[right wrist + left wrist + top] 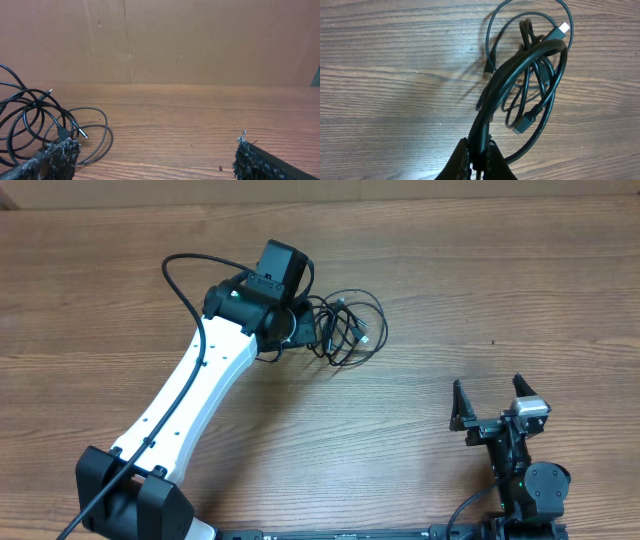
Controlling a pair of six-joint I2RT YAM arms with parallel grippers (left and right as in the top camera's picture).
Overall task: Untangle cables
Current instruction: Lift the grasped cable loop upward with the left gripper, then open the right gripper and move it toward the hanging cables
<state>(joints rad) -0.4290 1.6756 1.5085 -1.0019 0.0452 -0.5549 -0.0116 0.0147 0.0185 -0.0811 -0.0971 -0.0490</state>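
Closest to me, my right pincer (489, 395) sits by the base, jaws spread wide and empty. It is well apart from the cables (348, 328), which hang ahead and to its left above the tabletop (470, 290). Farther out, my left pincer (479, 159) is clamped tight on one strand. The tangle's loops hang just to the right of it, so the left arm is the nearer one.

The table (500, 300) is brown wood grain, smooth, with a faint sheen; over the table, the cables (491, 97) have glossy black plastic sheathing, one plug (563, 28) tipped in bright metal; over the table, the left arm link (200, 390) is smooth white plastic; the pads (52, 157) of the right gripper (157, 147) look rough, matt black; behind the table stands matt brown cardboard (200, 40).
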